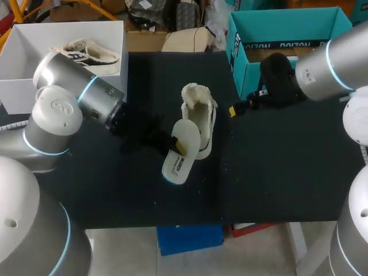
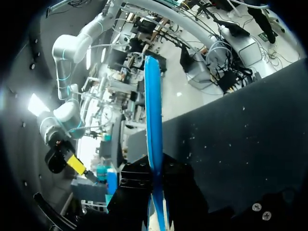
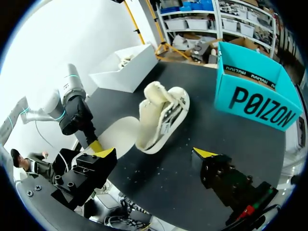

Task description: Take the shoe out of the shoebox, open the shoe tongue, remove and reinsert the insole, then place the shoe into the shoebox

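As my left claw [image 1: 175,142] grips the insole [image 1: 181,156] by its left edge, both fingers pressing on it from either side, the insole sits near the middle of the surface [image 1: 276,172]. Its pale top shows in the head view. The left wrist view catches it edge-on between the dark fingers, with the blue underside showing. I cannot tell whether its near end rests on the surface. Its far end overlaps the near left side of the shoe [image 1: 199,115], and I cannot tell whether the two touch.

The shoe lies at the centre of the surface, outside any box. Its fleecy tongue is pulled up toward the far end, so the opening is exposed.

My right claw [image 3: 154,154] is spread wide with nothing between its yellow tips. It hovers to the right of the shoe, near it but apart.

The teal shoebox [image 1: 287,34] stands open at the far right of the surface, just beyond my right claw. A white box [image 1: 23,40] sits at the far left with a second shoe [image 1: 89,54] inside it, beyond my left arm.
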{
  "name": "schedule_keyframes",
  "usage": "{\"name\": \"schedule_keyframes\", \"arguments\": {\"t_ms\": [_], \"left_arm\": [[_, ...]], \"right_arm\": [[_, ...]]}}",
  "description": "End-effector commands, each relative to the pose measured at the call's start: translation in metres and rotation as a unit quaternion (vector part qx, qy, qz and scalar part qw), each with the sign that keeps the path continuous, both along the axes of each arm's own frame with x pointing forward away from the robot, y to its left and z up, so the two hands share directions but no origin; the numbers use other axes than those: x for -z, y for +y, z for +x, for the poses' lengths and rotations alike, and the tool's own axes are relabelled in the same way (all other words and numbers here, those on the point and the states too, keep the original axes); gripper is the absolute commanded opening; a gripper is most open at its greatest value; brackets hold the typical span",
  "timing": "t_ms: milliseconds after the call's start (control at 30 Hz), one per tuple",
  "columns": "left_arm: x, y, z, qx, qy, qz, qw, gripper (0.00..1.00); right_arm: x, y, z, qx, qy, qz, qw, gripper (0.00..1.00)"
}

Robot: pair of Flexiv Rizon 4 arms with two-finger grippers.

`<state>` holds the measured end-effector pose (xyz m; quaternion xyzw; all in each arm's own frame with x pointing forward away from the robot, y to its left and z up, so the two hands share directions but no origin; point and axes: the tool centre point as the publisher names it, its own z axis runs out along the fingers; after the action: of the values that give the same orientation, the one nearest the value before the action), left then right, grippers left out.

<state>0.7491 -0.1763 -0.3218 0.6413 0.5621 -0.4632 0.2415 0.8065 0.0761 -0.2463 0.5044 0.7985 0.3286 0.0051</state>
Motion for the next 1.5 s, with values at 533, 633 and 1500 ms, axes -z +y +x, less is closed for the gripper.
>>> {"name": "schedule_keyframes", "arguments": {"t_ms": [533, 633, 1500], "left_arm": [[0.012, -0.010, 0.017, 0.059, 0.111, 0.027, 0.992, 0.00], [0.015, -0.013, 0.020, 0.062, 0.113, 0.025, 0.991, 0.00], [0.030, -0.036, 0.075, 0.054, 0.115, 0.004, 0.992, 0.00]], "right_arm": [[0.000, 0.001, 0.000, 0.001, 0.001, -0.001, 1.000, 1.00], [0.000, 0.001, 0.000, 0.001, 0.001, -0.001, 1.000, 1.00], [0.000, 0.001, 0.000, 0.001, 0.001, -0.001, 1.000, 1.00]]}}
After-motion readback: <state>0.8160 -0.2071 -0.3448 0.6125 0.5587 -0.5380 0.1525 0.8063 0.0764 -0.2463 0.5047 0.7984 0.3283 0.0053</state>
